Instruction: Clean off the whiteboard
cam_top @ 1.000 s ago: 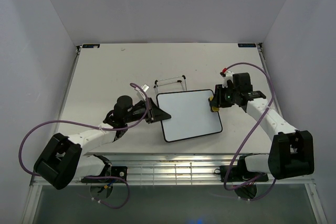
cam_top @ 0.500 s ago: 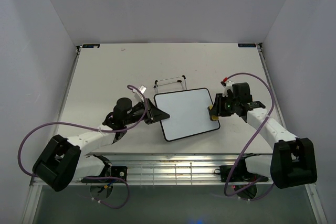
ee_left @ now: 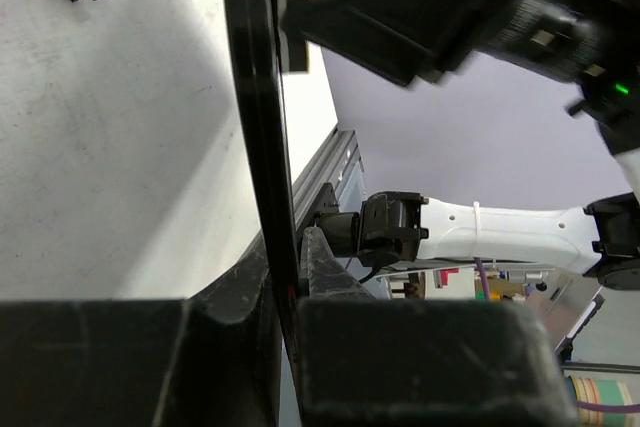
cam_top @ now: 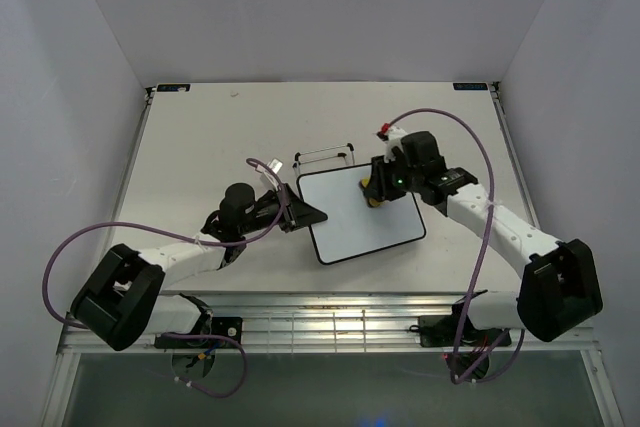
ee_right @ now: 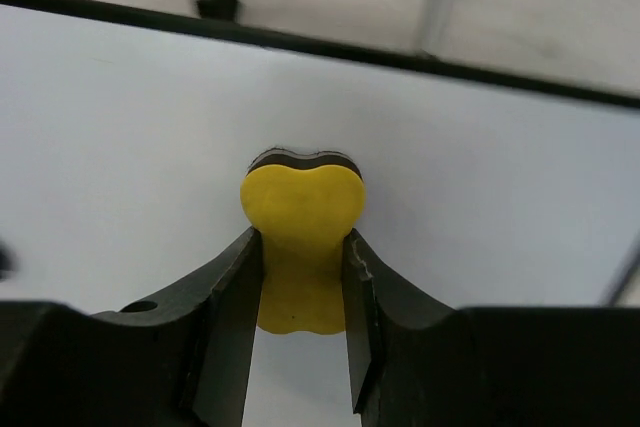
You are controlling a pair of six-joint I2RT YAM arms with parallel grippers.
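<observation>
Right gripper [cam_top: 374,188] has slid inward over the whiteboard [cam_top: 352,227], squeezing the yellow eraser [ee_right: 303,209]; left gripper [cam_top: 302,215] pinches its edge; next, I think, keep wiping across.

A pale table [cam_top: 200,147] with small dark labels [cam_top: 173,88] at its far corners.

- No word, number or brand can be read in any of the views.
- Two small dark-blue labels sit on the bench [cam_top: 200,147], one at the far left corner [cam_top: 173,88] and one at the far right corner [cam_top: 470,86]. Both are too small to read.
- The whiteboard [cam_top: 362,219] shows a plain white face in the top view, and the same in the right wrist view [ee_right: 120,147] - there is no legible writing on it.
</observation>
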